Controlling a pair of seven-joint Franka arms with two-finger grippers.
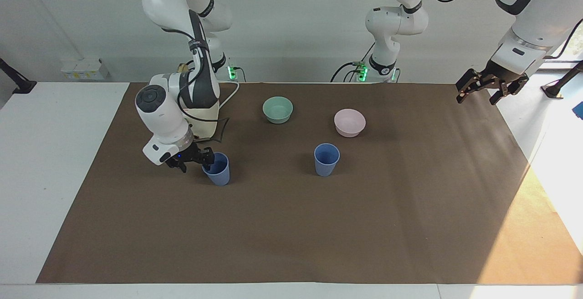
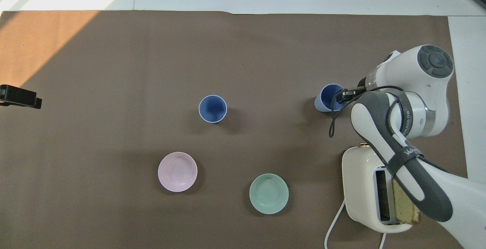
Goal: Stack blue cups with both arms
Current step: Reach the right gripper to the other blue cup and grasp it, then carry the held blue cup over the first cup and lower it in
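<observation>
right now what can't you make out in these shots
- Right end effector at the blue cup rim: overhead, its own arm covers it; grip unconfirmed.
- Toaster: mostly hidden by that arm in the facing view.
- Left end effector: cut off by the overhead view's edge.

right gripper (image 1: 195, 161) low, left gripper (image 1: 483, 90) raised

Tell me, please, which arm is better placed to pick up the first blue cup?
Right: the right gripper is already at the rim of the blue cup beside the toaster, while the left gripper waits raised over the table's edge.
</observation>
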